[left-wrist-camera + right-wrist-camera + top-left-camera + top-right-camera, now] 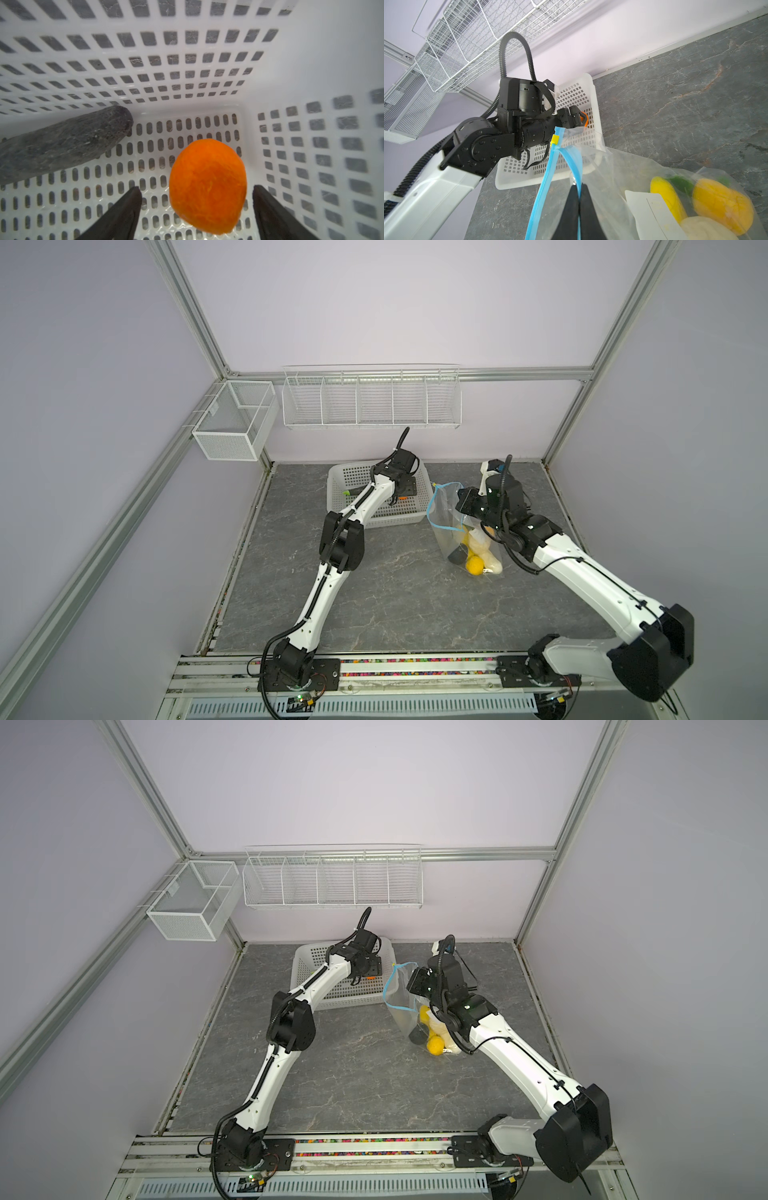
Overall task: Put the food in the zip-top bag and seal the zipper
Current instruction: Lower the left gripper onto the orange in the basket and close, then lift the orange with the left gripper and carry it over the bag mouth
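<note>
The desk (374,605) carries a white basket (337,489) against its back edge, left of middle. The bag (444,510) stands just beside the basket's right wall with its mouth raised. It is thin, crinkly film, so it should be light, limp and slippery, and it would likely fold shut unless one lip is held up. The right gripper (579,186) does that, its jaws pinched tight on one lip at the blue strip, so the mouth gapes. Several pieces of food (474,564), yellow, pale and dark, lie in the bag's bottom by a white label (652,214). Their weight probably anchors it.

At least two pieces are in the basket. A long dark piece (62,143) lies by one wall and is best taken across its middle, since it might swing if held by an end. The orange piece (207,185) is rounded and looks light and firm, perhaps smooth enough to slip from a shallow pinch. The left gripper (196,188) stands wide around it, a jaw on either side and neither clearly touching. Closing across its broadest part looks safest.

The zipper (544,182) is a thin strip that looks stiffer than the film, and it is open. Its small yellow slider (554,140) sits at the end by the basket and is the place to pinch for sealing.
</note>
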Controlling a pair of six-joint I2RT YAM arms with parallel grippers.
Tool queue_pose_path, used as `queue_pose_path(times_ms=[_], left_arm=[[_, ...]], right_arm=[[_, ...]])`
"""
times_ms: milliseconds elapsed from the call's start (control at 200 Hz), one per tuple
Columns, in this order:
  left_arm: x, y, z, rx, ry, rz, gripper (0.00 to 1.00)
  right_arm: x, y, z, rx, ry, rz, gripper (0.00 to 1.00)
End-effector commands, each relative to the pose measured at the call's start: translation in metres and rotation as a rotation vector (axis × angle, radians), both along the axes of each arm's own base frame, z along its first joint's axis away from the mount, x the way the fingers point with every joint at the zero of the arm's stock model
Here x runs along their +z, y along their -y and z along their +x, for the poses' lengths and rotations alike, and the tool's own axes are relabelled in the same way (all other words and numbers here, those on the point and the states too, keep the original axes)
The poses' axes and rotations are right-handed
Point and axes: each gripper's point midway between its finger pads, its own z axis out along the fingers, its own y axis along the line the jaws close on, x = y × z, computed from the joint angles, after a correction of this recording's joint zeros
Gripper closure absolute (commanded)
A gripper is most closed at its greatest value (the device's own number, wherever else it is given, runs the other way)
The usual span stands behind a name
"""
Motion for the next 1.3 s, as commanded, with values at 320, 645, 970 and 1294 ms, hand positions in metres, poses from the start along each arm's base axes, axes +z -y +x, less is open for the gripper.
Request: queue_pose_path(times_ms=[320,645,970,1294], left_arm=[[-0.002,0.004,0.021,0.015,0.078,-0.01,0.2],[-0.008,0.0,0.015,0.012,0.047,0.015,0.42],[0.004,-0.018,-0.006,0.03,0.034,0.044,0.55],[0.01,-0.027,-0.04,0.03,-0.054,0.008,0.57]], right_arm=[[-0.007,-0.004,0.005,0.013,-0.014,-0.002,0.94],[0.002,-0.002,0.005,0.005,0.008,0.0,0.94],[0.001,-0.003,0.002,0.015,0.005,0.009,0.94],[-0.002,-0.006,0.001,0.022,0.0,0.022,0.94]])
